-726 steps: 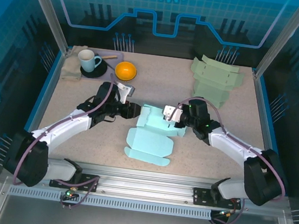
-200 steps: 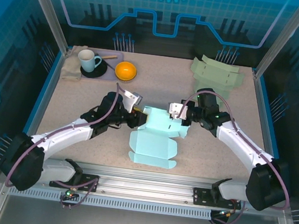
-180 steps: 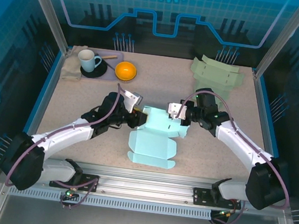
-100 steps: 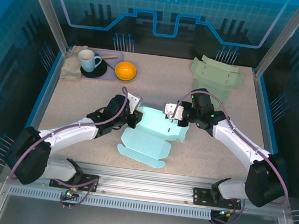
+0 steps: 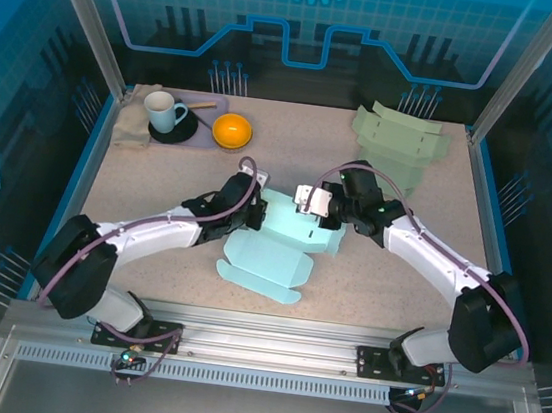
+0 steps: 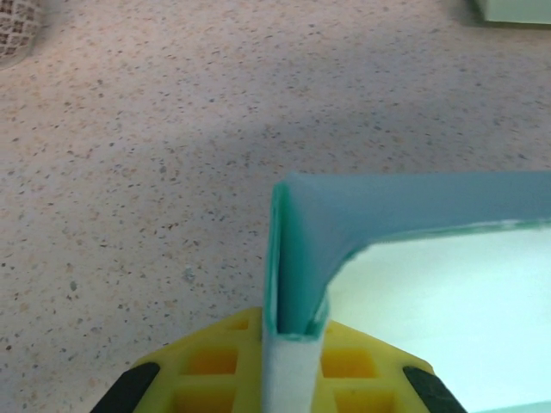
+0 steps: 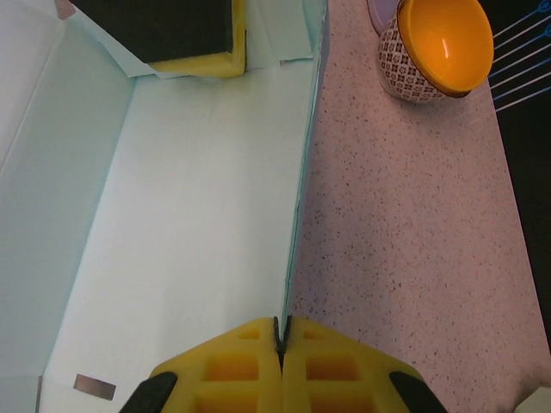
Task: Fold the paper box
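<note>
A light teal paper box [image 5: 273, 248], partly folded, lies at the table's middle. Its front panel is flat and its back walls are raised. My left gripper [image 5: 254, 214] is at the box's left back corner. In the left wrist view its yellow fingers [image 6: 211, 366] are shut on a doubled teal flap [image 6: 301, 249] standing upright between them. My right gripper [image 5: 324, 216] is at the right back corner. In the right wrist view it [image 7: 281, 325] is shut on the thin edge of an upright wall [image 7: 303, 172], beside the pale inner floor [image 7: 189, 215].
A light blue mug [image 5: 163, 110] on a dark saucer, an orange bowl [image 5: 232, 131] and a folded cloth [image 5: 131, 130] sit at the back left. A stack of flat green cardboard [image 5: 396, 146] lies at the back right. The bowl [image 7: 435, 43] is close beyond the box's wall.
My left gripper has shut on the box's left flap and moved down. The box's front panel has swung left. My right gripper has hardly moved, still holding its wall.
</note>
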